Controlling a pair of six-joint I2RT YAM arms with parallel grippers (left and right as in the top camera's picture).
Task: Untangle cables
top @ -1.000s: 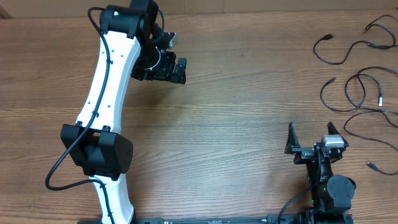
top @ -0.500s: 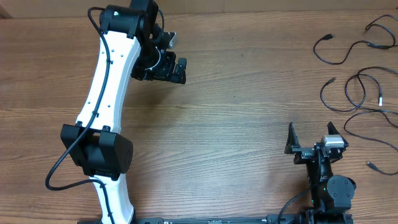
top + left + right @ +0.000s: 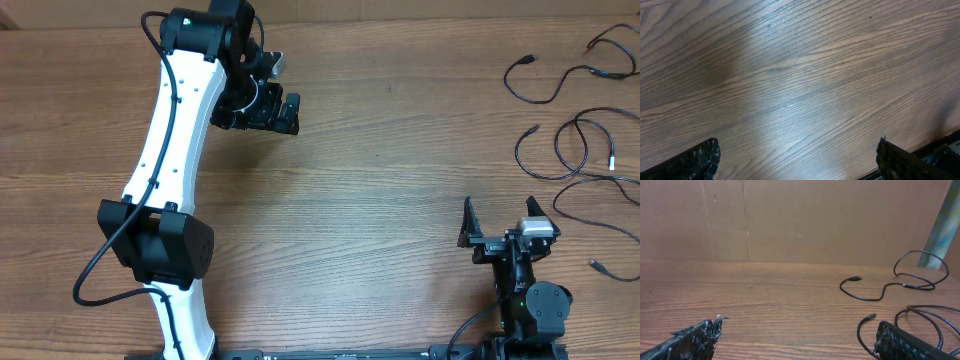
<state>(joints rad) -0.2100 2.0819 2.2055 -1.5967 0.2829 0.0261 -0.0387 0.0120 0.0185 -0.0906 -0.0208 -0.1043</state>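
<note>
The cables lie as loose black loops, some crossing, at the right of the table: one (image 3: 541,82) at the back, one (image 3: 612,45) at the far corner, one (image 3: 572,148) in the middle and one (image 3: 600,215) nearer the front. My right gripper (image 3: 501,218) is open and empty at the front right, left of the loops. Its wrist view (image 3: 797,341) shows one cable (image 3: 875,294) ahead and a plug end (image 3: 867,317) by the right fingertip (image 3: 905,342). My left gripper (image 3: 283,112) is open and empty over bare wood at the back left (image 3: 797,165), far from the cables.
A brown cardboard wall (image 3: 790,220) stands along the table's far edge. The white left arm (image 3: 175,150) stretches from its base at the front left to the back. The right arm's base (image 3: 535,310) sits at the front edge.
</note>
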